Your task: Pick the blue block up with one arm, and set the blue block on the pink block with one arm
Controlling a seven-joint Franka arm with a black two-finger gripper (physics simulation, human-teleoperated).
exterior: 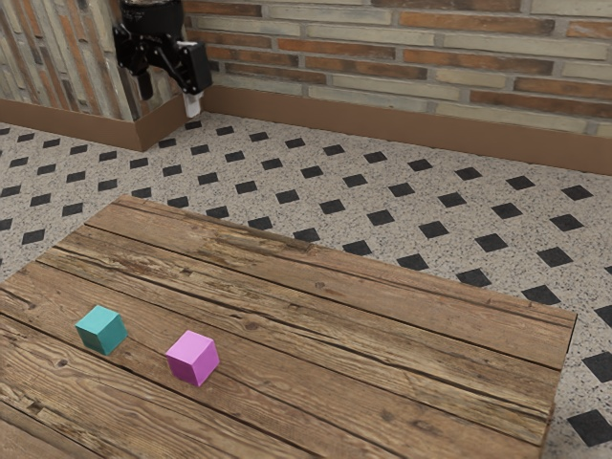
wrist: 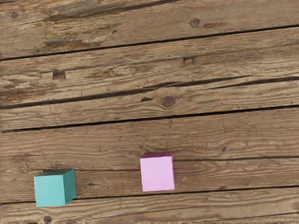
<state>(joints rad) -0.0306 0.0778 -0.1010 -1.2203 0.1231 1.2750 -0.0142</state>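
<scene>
The opening step of the task is judged to be in hand: the approach to the blue block, with nothing grasped yet. The gripper [exterior: 168,101] is seen in the upper left of the exterior view, held high in front of the brick wall [exterior: 430,48] and well apart from both blocks; its two fingers are seen standing apart with nothing between them, so the hand is taken to be released and empty. The blue block [exterior: 101,329], teal in shade, is found resting on the wooden table [exterior: 402,316] in the lower left of the exterior view. The pink block [exterior: 192,358] is set near it, toward the exterior view's right and slightly lower in the frame; a bare strip of wood is left between the two, so they are not touching. In the wrist view both cubes are seen from above, the blue block [wrist: 54,187] and the pink block [wrist: 157,171], each lying flat on one face and apart from the other. For the next move, a long descent toward the blue block is called for, with the hand centred over it and the fingers lined up with two opposite faces, kept wide enough to straddle the cube. Care is judged to be needed on the side facing the pink block, so that it is not nudged before the blue one is lifted and stacked squarely on its top
</scene>
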